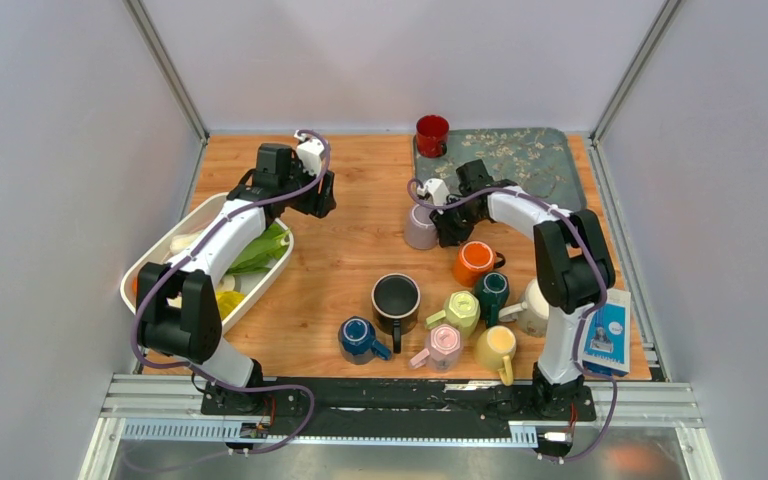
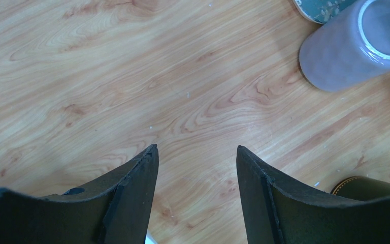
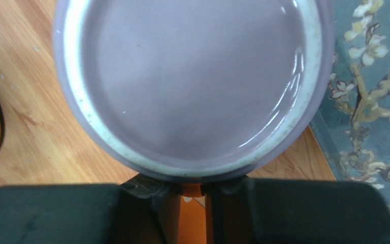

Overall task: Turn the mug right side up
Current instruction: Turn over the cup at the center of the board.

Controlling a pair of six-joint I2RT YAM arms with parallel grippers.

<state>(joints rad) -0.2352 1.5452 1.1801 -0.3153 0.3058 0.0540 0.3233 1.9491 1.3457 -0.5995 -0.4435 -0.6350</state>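
The lilac mug (image 1: 420,228) stands upside down, base up, on the wooden table just left of the floral mat. Its glazed base fills the right wrist view (image 3: 193,76), and it also shows in the left wrist view (image 2: 355,46). My right gripper (image 1: 447,226) is at the mug's right side. Its jaws (image 3: 199,185) are closed to a narrow gap under the base's edge, where the handle is hidden. My left gripper (image 1: 320,200) hangs open and empty over bare wood (image 2: 197,147), to the left of the mug.
A red mug (image 1: 432,135) stands on the floral mat (image 1: 530,160). Several mugs cluster near front centre, among them orange (image 1: 473,262), black (image 1: 396,298) and blue (image 1: 358,337). A white tub (image 1: 150,262) of vegetables sits left. A blue box (image 1: 608,340) lies front right.
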